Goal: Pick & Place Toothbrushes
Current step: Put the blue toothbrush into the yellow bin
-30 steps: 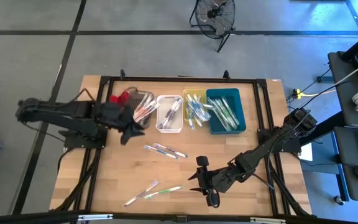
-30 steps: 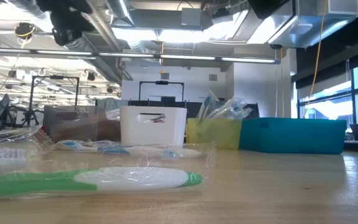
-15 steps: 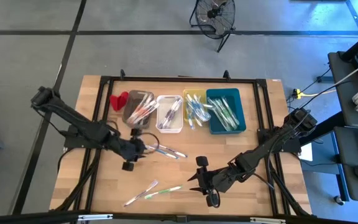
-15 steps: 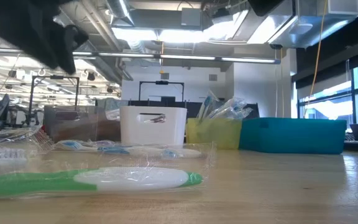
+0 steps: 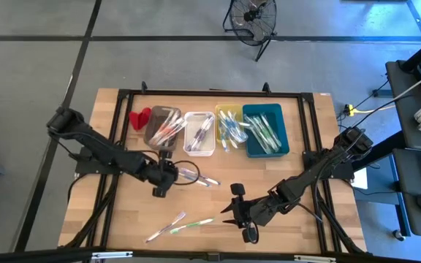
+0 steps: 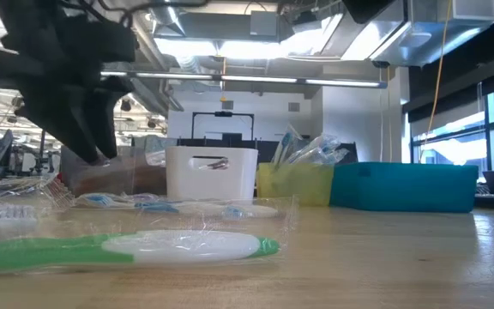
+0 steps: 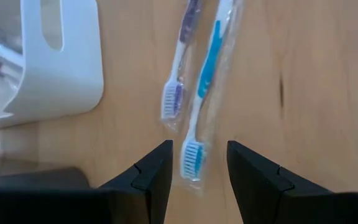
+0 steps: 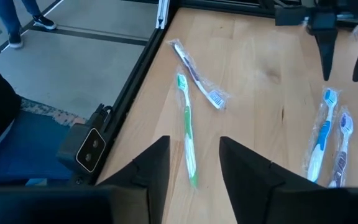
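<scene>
Two wrapped toothbrushes, one blue (image 7: 210, 68) and one purple (image 7: 178, 81), lie side by side on the wood at mid-table (image 5: 194, 176). My left gripper (image 7: 197, 163) is open and hovers just above them, its fingers on either side of the blue brush's head (image 7: 193, 158) without touching it. It also shows in the high view (image 5: 164, 178) and from the right arm's camera (image 8: 342, 71). A green toothbrush (image 8: 187, 134) and another purple one (image 8: 197, 74) lie near the table's near edge (image 5: 175, 223). My right gripper (image 8: 194, 155) is open and waits over the near middle (image 5: 241, 213).
Four bins stand in a row at the far side, each holding toothbrushes: grey (image 5: 163, 126), white (image 5: 199, 133), yellow (image 5: 229, 123), teal (image 5: 267, 129). A small red object (image 5: 139, 117) lies left of the grey bin. The white bin's wall (image 7: 55, 56) is close beside my left gripper. A black frame rims the table.
My left gripper has left the grey bin, swung toward the near edge and come down over the two toothbrushes at mid-table, with the arm stretching out from the left. The right arm and all toothbrushes have stayed where they were.
</scene>
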You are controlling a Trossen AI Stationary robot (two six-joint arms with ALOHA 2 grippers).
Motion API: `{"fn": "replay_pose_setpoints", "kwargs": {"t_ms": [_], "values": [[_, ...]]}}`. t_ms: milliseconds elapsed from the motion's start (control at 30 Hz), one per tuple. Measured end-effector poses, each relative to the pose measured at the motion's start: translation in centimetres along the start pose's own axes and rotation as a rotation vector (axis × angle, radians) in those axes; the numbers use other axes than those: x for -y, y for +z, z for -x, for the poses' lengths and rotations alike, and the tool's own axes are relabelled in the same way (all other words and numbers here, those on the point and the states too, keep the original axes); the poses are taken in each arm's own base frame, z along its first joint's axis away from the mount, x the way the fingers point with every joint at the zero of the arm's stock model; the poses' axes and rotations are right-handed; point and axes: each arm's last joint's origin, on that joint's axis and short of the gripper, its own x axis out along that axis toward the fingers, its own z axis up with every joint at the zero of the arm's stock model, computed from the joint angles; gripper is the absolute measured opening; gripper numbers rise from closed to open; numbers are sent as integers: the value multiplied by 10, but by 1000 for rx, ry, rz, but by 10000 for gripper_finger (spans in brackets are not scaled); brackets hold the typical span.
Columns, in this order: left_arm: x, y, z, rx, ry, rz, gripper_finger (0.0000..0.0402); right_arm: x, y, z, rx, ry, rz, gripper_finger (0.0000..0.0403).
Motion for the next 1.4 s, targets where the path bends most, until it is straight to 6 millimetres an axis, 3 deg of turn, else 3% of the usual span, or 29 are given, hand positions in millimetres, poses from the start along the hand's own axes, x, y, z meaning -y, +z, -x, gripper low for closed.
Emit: {"fn": "replay_pose_setpoints", "kwargs": {"t_ms": [433,967,1233,1400], "values": [[-15,2,-17,-66,-60,33,145,0,0,0,0,0,-2,153],[-9,3,-48,-114,-50,-2,145,0,0,0,0,0,-1,178],[-13,2,-59,-162,-104,27,142,0,0,0,0,0,-1,163],[-16,0,-64,-189,-117,40,113,0,0,0,0,0,-1,150]]}}
